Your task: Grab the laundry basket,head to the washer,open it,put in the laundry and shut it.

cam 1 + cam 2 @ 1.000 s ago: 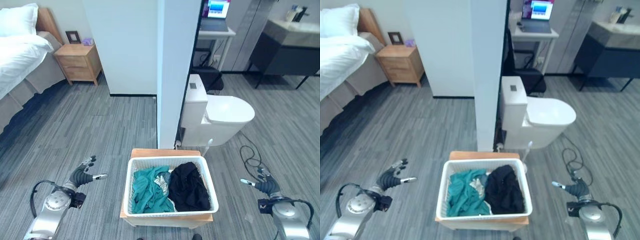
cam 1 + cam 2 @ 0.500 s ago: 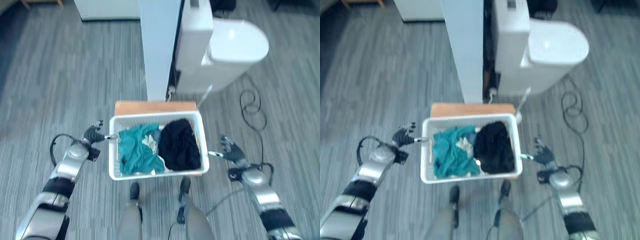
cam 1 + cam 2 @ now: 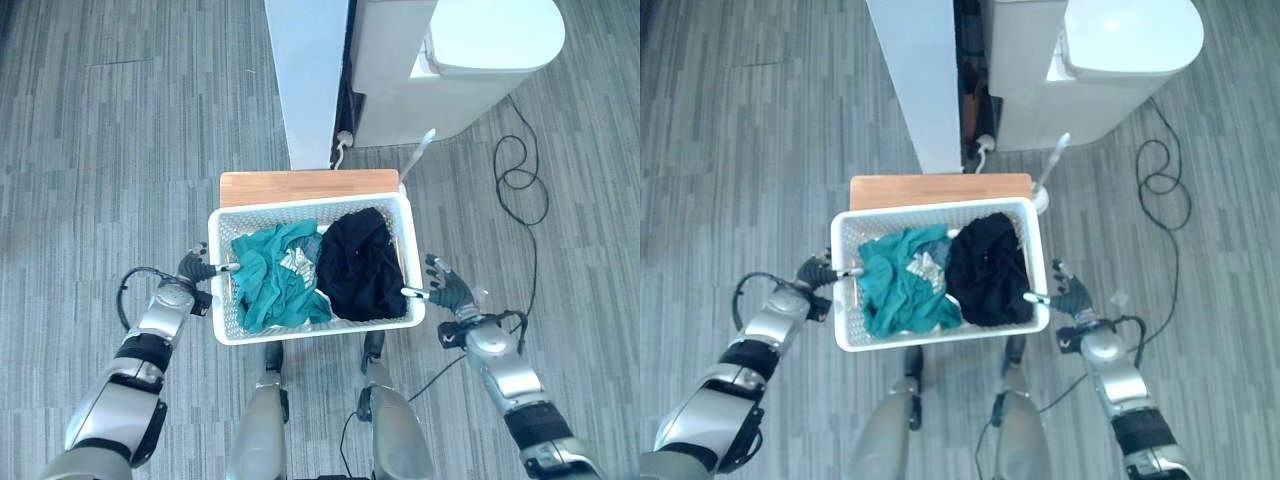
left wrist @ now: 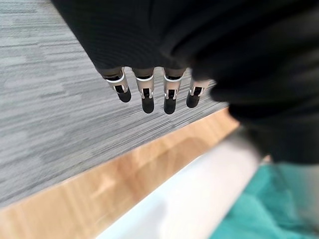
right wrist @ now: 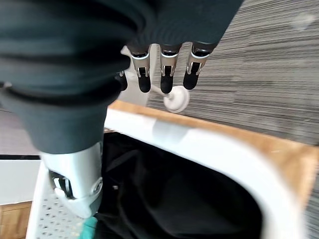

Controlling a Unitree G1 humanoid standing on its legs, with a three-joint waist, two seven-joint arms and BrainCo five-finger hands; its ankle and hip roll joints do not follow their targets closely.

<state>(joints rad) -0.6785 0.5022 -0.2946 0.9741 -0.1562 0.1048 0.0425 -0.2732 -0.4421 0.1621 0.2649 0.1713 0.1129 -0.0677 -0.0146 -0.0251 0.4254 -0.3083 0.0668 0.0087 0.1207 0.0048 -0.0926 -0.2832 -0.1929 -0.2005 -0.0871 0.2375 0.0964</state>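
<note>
**Inspector A:** Location of the basket [image 3: 314,334]?

**Inspector B:** White, perforated, standing on a low wooden surface [image 3: 308,186] on the grey floor [image 3: 110,140], centre of the head views. The wood shows past the basket's 12 o'clock side. Inside: teal laundry [image 3: 272,279] in the 9 o'clock half, black laundry [image 3: 361,266] in the 3 o'clock half, the two touching along the middle.

**Inspector A:** Left hand?

**Inspector B:** The left hand [image 3: 193,267] is at the basket's 9 o'clock wall, level with the rim. Its thumb reaches over the rim toward the teal cloth. In its wrist view the fingers [image 4: 146,95] are straight, in a row, over the floor and the wood strip, with the white rim just beside them. Not curled round anything: relaxed, holding nothing.

**Inspector A:** Right hand?

**Inspector B:** The right hand [image 3: 449,290] is at the 3 o'clock wall, near the 5 o'clock corner. The thumb points inward across the rim above the black cloth; the fingers [image 5: 167,74] are extended outside the wall. Spread, no grip. Whether either thumb actually touches the rim is probably not decidable from these views.

**Inspector A:** Surroundings?

**Inspector B:** At 12 o'clock of the basket, a white wall end [image 3: 305,70]. At 1 o'clock, a white toilet [image 3: 470,50], with a brush [image 3: 418,160] leaning between it and the wooden surface.
</note>
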